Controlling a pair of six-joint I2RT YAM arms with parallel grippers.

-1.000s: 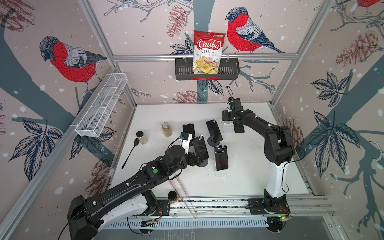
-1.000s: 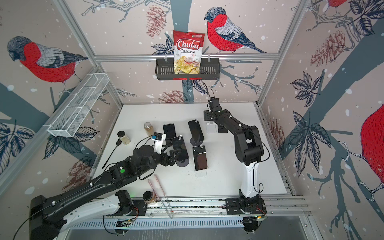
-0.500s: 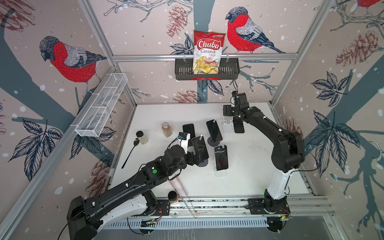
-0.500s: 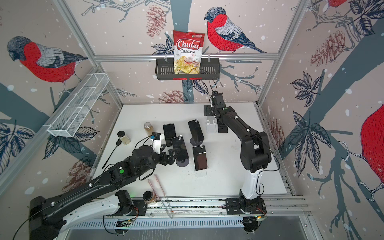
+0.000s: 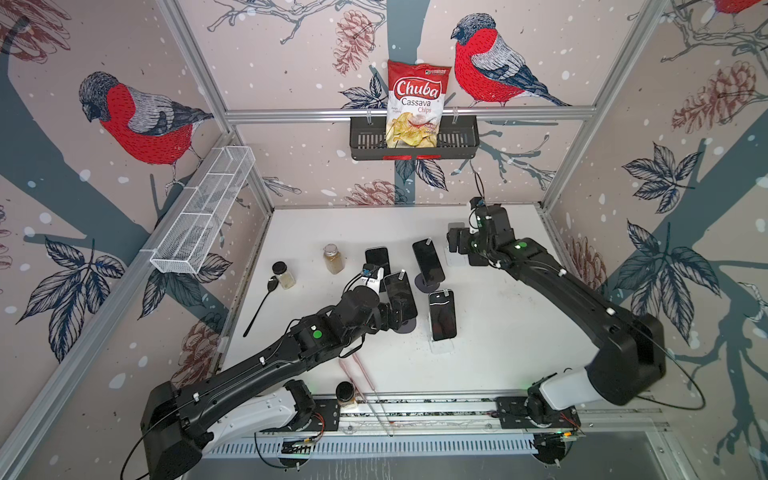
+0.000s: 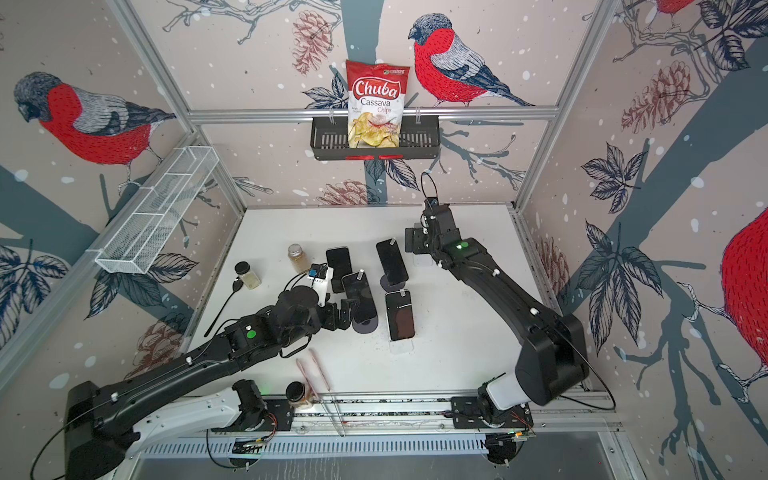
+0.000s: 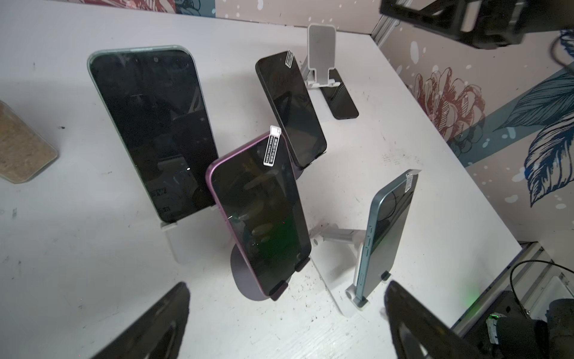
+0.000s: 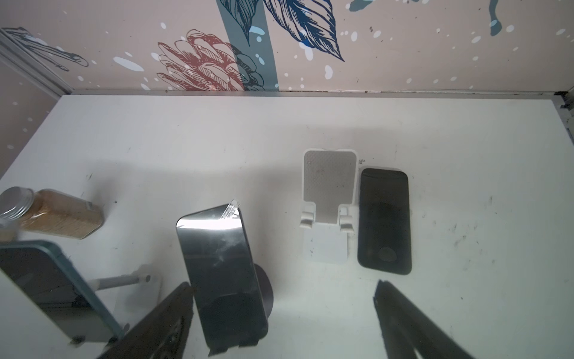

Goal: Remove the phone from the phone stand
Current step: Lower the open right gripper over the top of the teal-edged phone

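Currently: retreat step, right arm. The left pincer (image 7: 286, 286) has its jaws wide apart, holds nothing, and is lined up just short of the purple-rimmed black-screen phone (image 7: 261, 214). That phone leans on its round grey-purple stand (image 7: 242, 275), centre of frame in both top views.

The right pincer (image 8: 283, 283) is likewise spread and empty, upper right of centre, over a white folding stand (image 8: 329, 186). A black slab phone (image 8: 385, 220) lies flat on the white counter (image 8: 186, 140) just beside it; judged finished.

Next: advance the right pincer, straddle the blue-sided phone's long edges, close, lift clear of the bottom lip. The purple phone stands near; avoid it.
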